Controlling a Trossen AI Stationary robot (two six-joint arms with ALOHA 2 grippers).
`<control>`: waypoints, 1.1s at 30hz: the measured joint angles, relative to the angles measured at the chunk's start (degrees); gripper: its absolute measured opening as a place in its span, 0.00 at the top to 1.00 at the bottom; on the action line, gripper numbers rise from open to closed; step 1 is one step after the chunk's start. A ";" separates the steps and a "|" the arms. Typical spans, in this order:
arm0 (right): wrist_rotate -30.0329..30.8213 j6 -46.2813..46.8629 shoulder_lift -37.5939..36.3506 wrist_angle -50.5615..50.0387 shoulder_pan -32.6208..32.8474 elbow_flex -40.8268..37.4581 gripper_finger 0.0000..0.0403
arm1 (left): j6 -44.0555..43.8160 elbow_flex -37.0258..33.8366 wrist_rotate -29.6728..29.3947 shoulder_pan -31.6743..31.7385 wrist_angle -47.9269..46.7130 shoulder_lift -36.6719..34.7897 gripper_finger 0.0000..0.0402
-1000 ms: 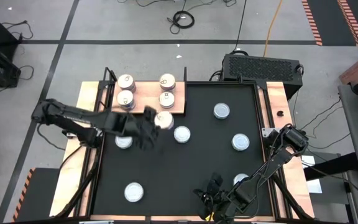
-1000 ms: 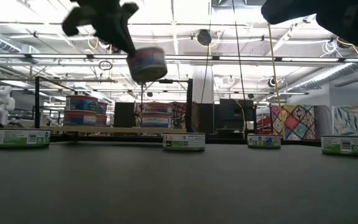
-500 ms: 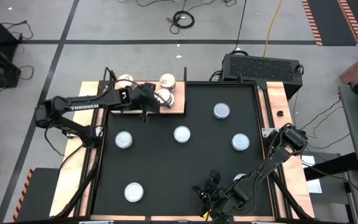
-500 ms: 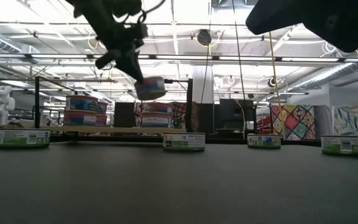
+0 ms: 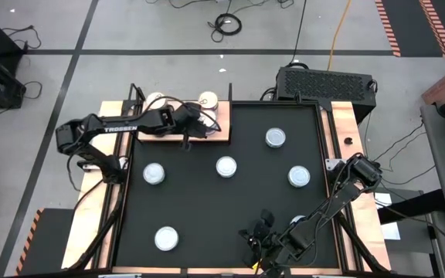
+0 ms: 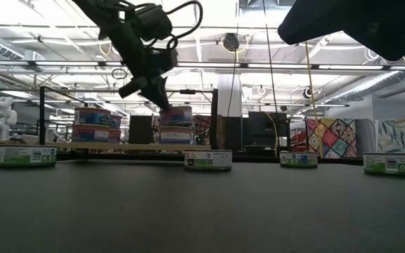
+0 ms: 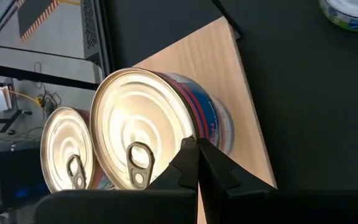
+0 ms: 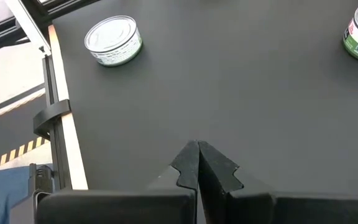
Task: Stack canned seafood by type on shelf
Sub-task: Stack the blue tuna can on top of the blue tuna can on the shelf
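Note:
My left gripper (image 5: pixel 195 123) reaches over the pale wooden shelf (image 5: pixel 221 134) at the mat's far-left corner, shut on a can with a red and blue label (image 7: pixel 148 127). In the low view that can (image 6: pixel 176 116) sits on top of another can (image 6: pixel 176 135). A second pull-tab can (image 7: pixel 67 158) stands beside it, and a two-high stack (image 6: pixel 97 125) stands further left on the shelf. Several green-labelled cans rest base-down on the black mat (image 5: pixel 225 165) (image 5: pixel 154 174). My right gripper (image 5: pixel 258 232) is shut and hovers over the mat's near-right part. My left gripper pinches the can at the rim of its lid (image 7: pixel 190 138), on the edge opposite the second pull-tab can. The fingers (image 6: pixel 159 98) come slanting down from above. The can sits about level, its base on the can below.
Cans lie spread over the mat (image 5: pixel 275 137) (image 5: pixel 299 176) (image 5: pixel 166 238); one near my right arm is partly hidden (image 5: pixel 300 223). A black box (image 5: pixel 327 81) stands beyond the far edge. Wooden strips (image 5: pixel 351 139) run along the mat's sides.
My left gripper has carried the can from above the mat's left-middle toward the far-left corner, over the shelf, and lowered it. The can, hanging tilted in the air a second ago, now sits about level on top of a can on the shelf.

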 joint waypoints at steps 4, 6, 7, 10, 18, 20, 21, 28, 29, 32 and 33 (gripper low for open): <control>-0.23 -0.02 0.00 0.21 0.00 0.00 1.00 | 1.03 0.00 -2.07 0.00 -0.02 0.50 1.00; -0.24 -0.02 0.00 0.20 0.00 0.00 1.00 | 1.36 0.00 -3.00 0.00 -0.23 0.54 1.00; -0.24 -0.02 0.00 0.22 0.00 0.00 1.00 | 1.60 0.00 -3.13 0.01 -0.48 0.55 1.00; -0.24 -0.02 0.00 0.22 0.00 0.00 1.00 | 2.64 0.00 -3.31 0.00 -0.66 0.56 1.00; -0.22 -0.02 0.00 0.20 0.00 0.00 1.00 | 2.77 0.00 -4.34 -0.04 -0.65 0.56 0.96; -0.22 -0.03 0.00 0.20 0.00 0.00 1.00 | 2.75 0.00 -4.55 -0.04 -0.76 0.58 0.94; -0.21 -0.04 0.00 0.20 0.00 0.00 1.00 | 2.75 0.00 -4.56 -0.09 -0.72 0.58 0.92; -0.20 -0.04 0.00 0.13 0.00 0.00 1.00 | 2.50 0.64 -5.53 -1.66 -0.26 0.58 0.86; -0.20 -0.04 0.00 0.11 0.00 0.00 1.00 | 2.51 0.92 -5.98 -2.05 -0.15 0.58 0.85; -0.20 -0.22 0.00 0.10 0.00 0.00 1.00 | 2.34 1.89 -7.43 -3.15 -0.24 0.58 0.83; -0.20 -0.28 0.00 0.07 0.00 0.00 1.00 | 1.98 2.28 -8.09 -3.59 -0.50 0.50 0.83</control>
